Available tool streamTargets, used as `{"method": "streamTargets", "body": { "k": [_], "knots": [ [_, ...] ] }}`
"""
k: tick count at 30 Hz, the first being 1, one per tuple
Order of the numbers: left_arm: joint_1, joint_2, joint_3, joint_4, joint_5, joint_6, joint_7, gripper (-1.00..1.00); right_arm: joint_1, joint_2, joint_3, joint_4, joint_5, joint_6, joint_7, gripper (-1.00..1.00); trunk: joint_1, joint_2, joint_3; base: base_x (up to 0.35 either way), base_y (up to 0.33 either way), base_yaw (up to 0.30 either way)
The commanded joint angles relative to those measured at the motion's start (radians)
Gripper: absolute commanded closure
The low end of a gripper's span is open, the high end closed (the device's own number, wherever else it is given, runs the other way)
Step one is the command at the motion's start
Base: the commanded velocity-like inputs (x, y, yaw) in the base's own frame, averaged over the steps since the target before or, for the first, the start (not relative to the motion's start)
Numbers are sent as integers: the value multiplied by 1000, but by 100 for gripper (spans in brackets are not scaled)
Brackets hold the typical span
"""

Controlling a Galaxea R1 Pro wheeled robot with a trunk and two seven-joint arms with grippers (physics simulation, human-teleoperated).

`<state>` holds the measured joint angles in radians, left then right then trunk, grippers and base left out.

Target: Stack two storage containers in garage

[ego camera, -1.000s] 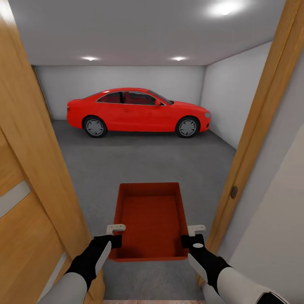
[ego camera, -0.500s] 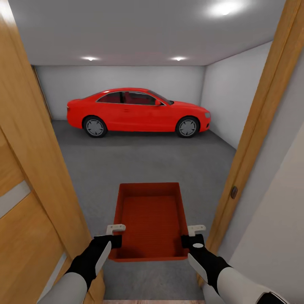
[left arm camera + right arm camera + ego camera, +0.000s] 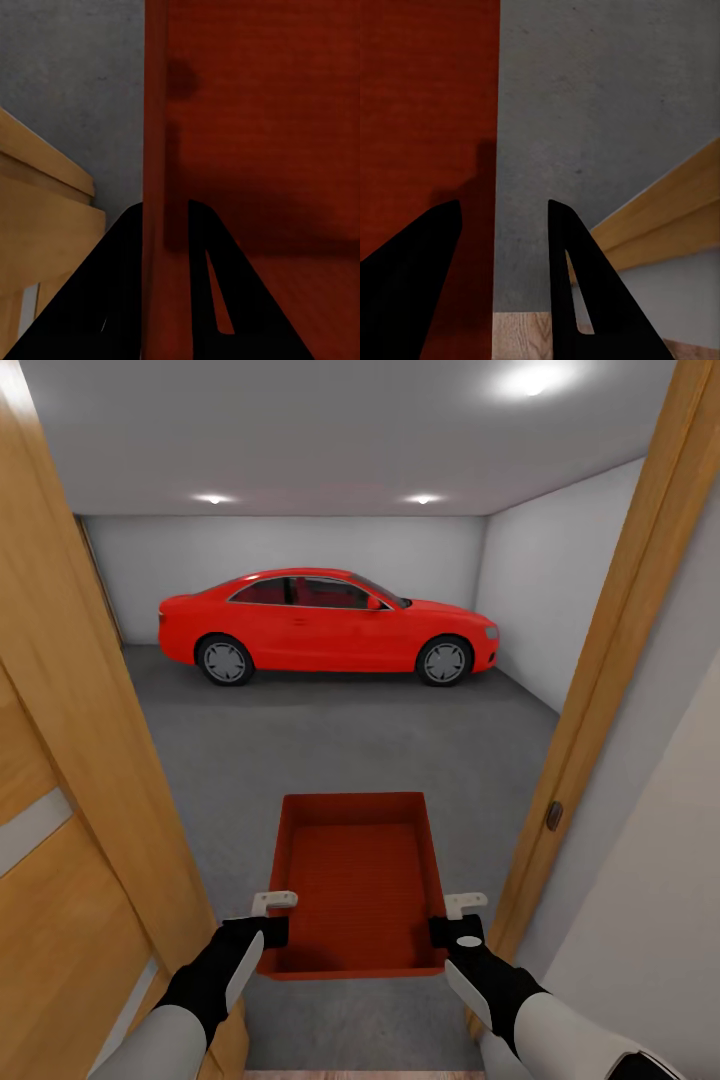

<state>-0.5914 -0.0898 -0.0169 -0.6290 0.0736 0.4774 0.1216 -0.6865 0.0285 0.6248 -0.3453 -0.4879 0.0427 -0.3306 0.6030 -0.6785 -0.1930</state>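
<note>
**Container held at the garage doorway**

Our left pincer (image 3: 274, 916) is clamped on the left wall of the storage container (image 3: 358, 880), near its near corner; in the left wrist view the 2 dark fingers (image 3: 120, 300) straddle that red-orange wall, 1 on each side, pressed against it. Our right pincer (image 3: 462, 919) sits at the container's right wall near the near corner. In the right wrist view its 2 fingers (image 3: 577, 292) stand apart, 1 over the red-orange inside of the bin and 1 over grey concrete, with the wall running between them; we cannot tell whether they are pressing on it.

The container is at 6 o'clock in the head view, open side up, level, held between both pincers above the floor (image 3: 340, 740), with its long axis pointing away from us toward 12 o'clock.

Orange-brown wooden door panels frame the view: the left door (image 3: 70, 780) from 7 to 10 o'clock, the right door frame (image 3: 610, 650) from 2 to 5 o'clock. A thin strip of light wood planking (image 3: 521, 336) shows in the right wrist view below the concrete.

Farther out, at 12 o'clock, a red car (image 3: 325, 622) stands side-on against the white back wall (image 3: 300, 545), well apart from the container. 3 ceiling lights (image 3: 423, 498) glow above.
</note>
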Motion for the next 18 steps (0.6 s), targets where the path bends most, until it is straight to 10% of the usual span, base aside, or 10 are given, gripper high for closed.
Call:
{"method": "streamTargets", "body": {
  "k": [1, 18],
  "knots": [
    [0, -1, 6, -4, -31, -5, 33, 100, -1, 19, 4, -1, -18, 5, -8, 100, 0, -1, -2, 0, 0, 0],
    [-1, -1, 6, -5, -32, -5, 33, 100, -1, 19, 4, -1, -18, 5, -8, 100, 0, -1, -2, 0, 0, 0]
  ]
}}
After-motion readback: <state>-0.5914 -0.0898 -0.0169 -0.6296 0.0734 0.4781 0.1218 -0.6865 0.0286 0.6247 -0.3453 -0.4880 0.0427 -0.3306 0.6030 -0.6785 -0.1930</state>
